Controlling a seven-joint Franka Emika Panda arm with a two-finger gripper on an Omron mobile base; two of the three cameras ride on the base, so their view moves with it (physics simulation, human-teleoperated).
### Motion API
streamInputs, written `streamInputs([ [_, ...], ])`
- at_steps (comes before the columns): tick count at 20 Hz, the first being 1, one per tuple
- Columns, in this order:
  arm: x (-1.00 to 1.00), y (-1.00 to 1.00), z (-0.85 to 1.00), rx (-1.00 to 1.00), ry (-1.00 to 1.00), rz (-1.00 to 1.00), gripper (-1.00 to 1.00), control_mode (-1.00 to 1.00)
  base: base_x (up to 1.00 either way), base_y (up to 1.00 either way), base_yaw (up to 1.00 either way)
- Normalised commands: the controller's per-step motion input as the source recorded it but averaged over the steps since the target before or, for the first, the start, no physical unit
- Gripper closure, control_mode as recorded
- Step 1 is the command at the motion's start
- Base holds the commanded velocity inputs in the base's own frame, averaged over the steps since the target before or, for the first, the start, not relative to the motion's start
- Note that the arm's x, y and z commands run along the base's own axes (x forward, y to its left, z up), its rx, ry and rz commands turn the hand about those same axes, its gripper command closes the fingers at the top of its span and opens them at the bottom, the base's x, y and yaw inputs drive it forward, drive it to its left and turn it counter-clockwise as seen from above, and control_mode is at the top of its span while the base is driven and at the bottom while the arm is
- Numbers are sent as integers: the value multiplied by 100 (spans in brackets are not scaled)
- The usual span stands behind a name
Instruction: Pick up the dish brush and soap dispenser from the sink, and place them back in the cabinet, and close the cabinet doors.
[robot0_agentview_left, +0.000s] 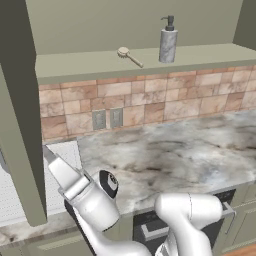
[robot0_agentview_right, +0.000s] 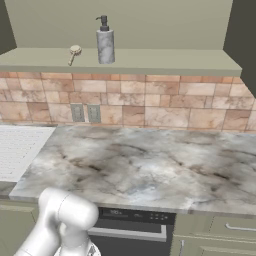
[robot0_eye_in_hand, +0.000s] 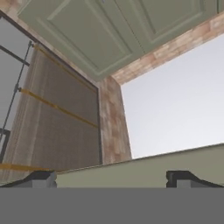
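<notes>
The dish brush lies on the shelf of the open olive-green cabinet. The grey soap dispenser stands upright just to its right. Both cabinet doors are swung open: the left door fills the left side, the right door shows at the upper right. My gripper is open, low at the left door's lower edge. In the hand view that olive door edge runs across between my fingertips. The sink drainboard shows at the left.
A marble counter runs below a brick-tile backsplash with two wall outlets. A dishwasher front sits under the counter. The hand view looks up at more green cabinet panels and a window with a blind.
</notes>
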Motion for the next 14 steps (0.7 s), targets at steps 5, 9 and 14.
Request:
streamInputs([
  [5,0,20,0,0,-5,-1,-100,-100,0,0,0],
  [9,0,21,0,0,-3,-1,-100,-100,0,0,0],
  [14,0,24,0,0,-2,-3,-100,-100,0,0,0],
])
